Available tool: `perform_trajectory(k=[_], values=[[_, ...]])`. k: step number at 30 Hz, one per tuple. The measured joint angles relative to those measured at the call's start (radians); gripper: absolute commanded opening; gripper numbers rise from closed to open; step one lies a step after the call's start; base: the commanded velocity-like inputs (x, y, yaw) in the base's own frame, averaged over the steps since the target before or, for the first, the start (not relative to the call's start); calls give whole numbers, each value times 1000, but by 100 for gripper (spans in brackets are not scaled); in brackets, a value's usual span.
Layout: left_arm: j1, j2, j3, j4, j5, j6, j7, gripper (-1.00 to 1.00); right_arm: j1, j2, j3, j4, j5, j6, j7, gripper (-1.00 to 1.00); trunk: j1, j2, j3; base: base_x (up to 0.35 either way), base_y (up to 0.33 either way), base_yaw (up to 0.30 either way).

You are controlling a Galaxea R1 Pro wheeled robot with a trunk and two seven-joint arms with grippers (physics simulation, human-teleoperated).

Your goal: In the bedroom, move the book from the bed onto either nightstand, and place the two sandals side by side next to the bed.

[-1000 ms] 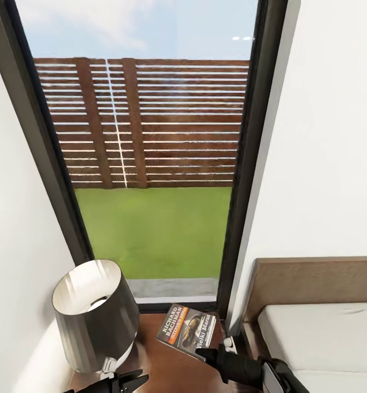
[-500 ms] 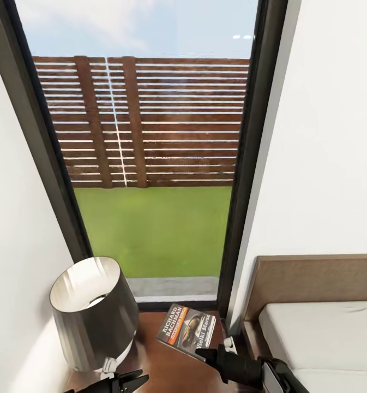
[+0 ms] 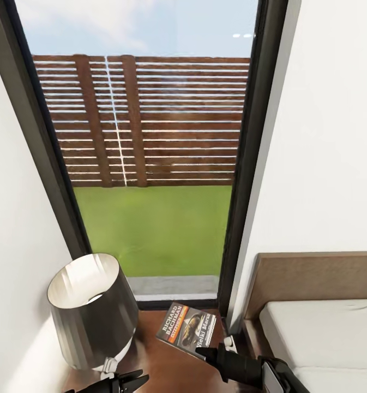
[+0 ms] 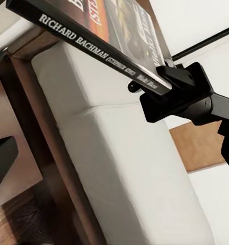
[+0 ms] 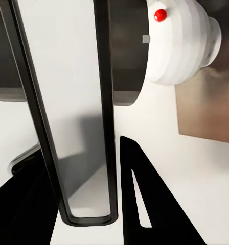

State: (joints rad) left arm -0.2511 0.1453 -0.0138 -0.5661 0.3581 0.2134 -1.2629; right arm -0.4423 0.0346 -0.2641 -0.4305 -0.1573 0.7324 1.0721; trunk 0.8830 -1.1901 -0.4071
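Change: view has tilted slightly; book (image 3: 186, 328) unmoved over nightstand (image 3: 167, 367).
Left gripper (image 3: 213, 353): pinching book edge.
Right gripper (image 3: 130, 379): spread, empty.
Meaning: release pending.

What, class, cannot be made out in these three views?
- Head view: whether the book rests on the nightstand or hangs above it; the left gripper covers its near corner.
- Head view: right gripper cut by the bottom edge.
- Head view: lamp base partly hidden by its shade.

Glossy wooden nightstand (image 3: 167, 365), glossy paper-covered book (image 3: 186, 329), matt cloth mattress (image 3: 325, 333).
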Motion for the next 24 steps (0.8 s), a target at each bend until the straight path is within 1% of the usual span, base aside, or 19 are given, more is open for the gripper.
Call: perform_trajectory(k=[7, 11, 12, 14, 16, 20, 23, 24], values=[[0, 0, 0, 0, 1, 0, 0, 100, 1, 0, 0, -2, -1, -1, 5, -100, 27, -49, -22, 0, 0, 0], [0, 0, 0, 1, 1, 0, 0, 100, 0, 0, 0, -25, -4, 1, 11, -100, 42, -77, -34, 0, 0, 0], [0, 0, 0, 1, 1, 0, 0, 100, 1, 0, 0, -34, -9, 4, 32, -100, 46, -84, -38, 0, 0, 0], [0, 0, 0, 1, 1, 0, 0, 100, 1, 0, 1, -41, -6, 2, 71, -100, 54, -98, -44, 0, 0, 0], [0, 0, 0, 1, 1, 0, 0, 100, 1, 0, 1, -43, -5, 1, 94, -100, 61, -112, -50, 0, 0, 0], [0, 0, 0, 2, 1, 0, 0, 100, 1, 0, 1, -45, -3, 5, 108, -100, 77, -140, -63, 0, 0, 0], [0, 0, 0, 2, 1, 0, 0, 100, 1, 0, 1, -44, -4, 7, 108, -100, 77, -140, -63, 0, 0, 0], [0, 0, 1, 2, 2, 0, 0, 100, 1, 0, 1, -44, -3, 6, 108, -100, 81, -147, -66, 0, 0, 0]])
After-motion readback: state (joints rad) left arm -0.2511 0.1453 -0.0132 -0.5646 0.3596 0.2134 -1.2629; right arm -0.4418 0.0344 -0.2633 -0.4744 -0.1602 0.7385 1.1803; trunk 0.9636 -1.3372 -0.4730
